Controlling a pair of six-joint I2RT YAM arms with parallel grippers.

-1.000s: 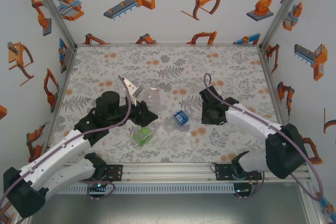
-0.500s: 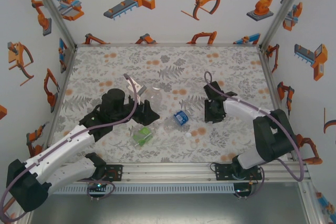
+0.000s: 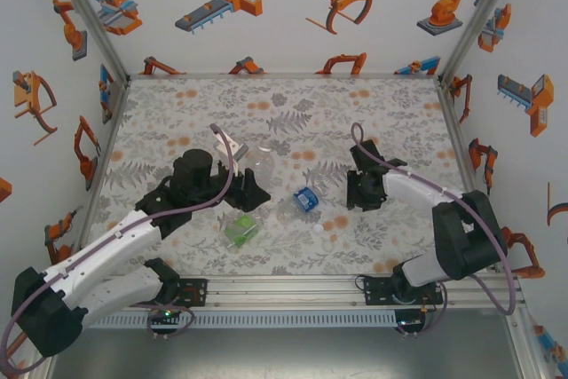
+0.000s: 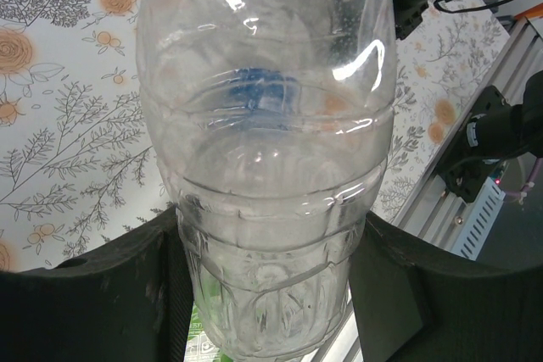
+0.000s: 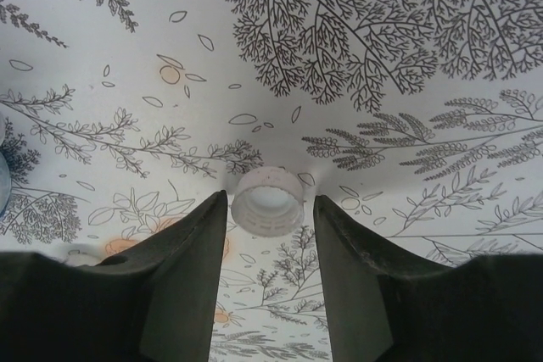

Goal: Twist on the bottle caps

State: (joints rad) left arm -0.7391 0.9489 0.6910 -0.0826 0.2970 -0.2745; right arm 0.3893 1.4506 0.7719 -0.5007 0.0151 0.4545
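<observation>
Right of centre on the table, a bottle cap lies flat between the fingers of the right gripper. Its jaws stand parted, with a sliver of gap on either side, so a straight close should catch the cap. Well to the left, the left gripper is clamped around the plain clear bottle, whose long axis runs out beyond its fingers
</observation>
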